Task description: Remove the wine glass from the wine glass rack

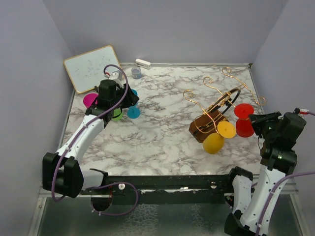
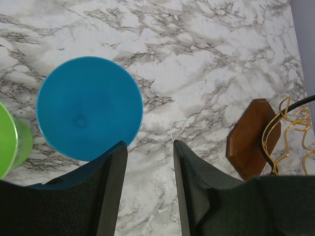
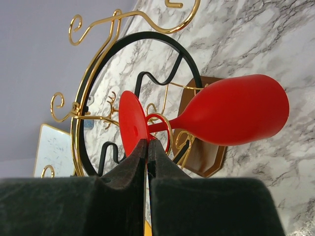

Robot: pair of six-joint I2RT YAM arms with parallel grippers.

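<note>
A red wine glass (image 3: 236,110) hangs upside down on the wine glass rack (image 3: 204,157), its stem caught in a gold spiral hook. My right gripper (image 3: 147,142) is shut on the rim of the glass's round foot (image 3: 129,120). From above, the red glass (image 1: 243,120) sits on the rack's (image 1: 206,123) right side with the right gripper (image 1: 257,120) against it. A yellow glass (image 1: 216,140) hangs at the rack's near side. My left gripper (image 2: 150,147) is open over bare marble, beside the open mouth of an upright blue glass (image 2: 88,105).
Green (image 1: 117,115) and pink (image 1: 90,101) glasses stand by the blue glass (image 1: 133,112) at the left. A whiteboard (image 1: 93,68), a white object (image 1: 142,63) and a small grey cup (image 1: 136,73) lie along the back. Walls close in three sides.
</note>
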